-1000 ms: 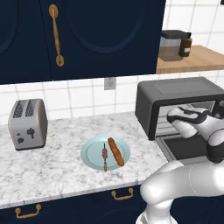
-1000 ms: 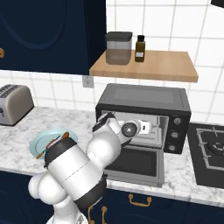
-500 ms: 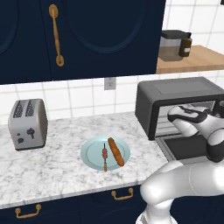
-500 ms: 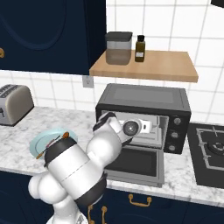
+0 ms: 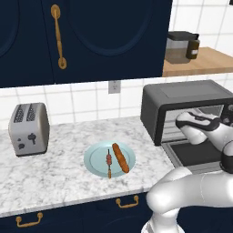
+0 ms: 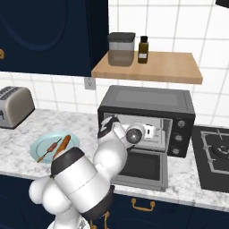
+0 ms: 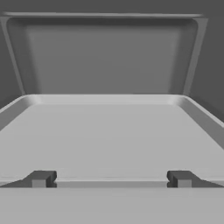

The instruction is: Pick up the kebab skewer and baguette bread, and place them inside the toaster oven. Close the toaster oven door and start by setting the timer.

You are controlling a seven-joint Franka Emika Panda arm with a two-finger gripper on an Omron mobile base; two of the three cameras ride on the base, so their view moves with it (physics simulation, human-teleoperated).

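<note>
Pincer spread wide and empty at the mouth of the toaster oven, door down, while kebab skewer and baguette bread wait on the plate — best to back out, swing over, descend squarely on one.

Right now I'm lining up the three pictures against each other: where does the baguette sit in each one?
Left base view: the baguette lies on the blue plate at lower centre, beside the skewer.
Right base view: baguette at the left edge, on the plate.
Hand view: looks into the toaster oven; no baguette there.
Shared landmark: the toaster oven.
</note>
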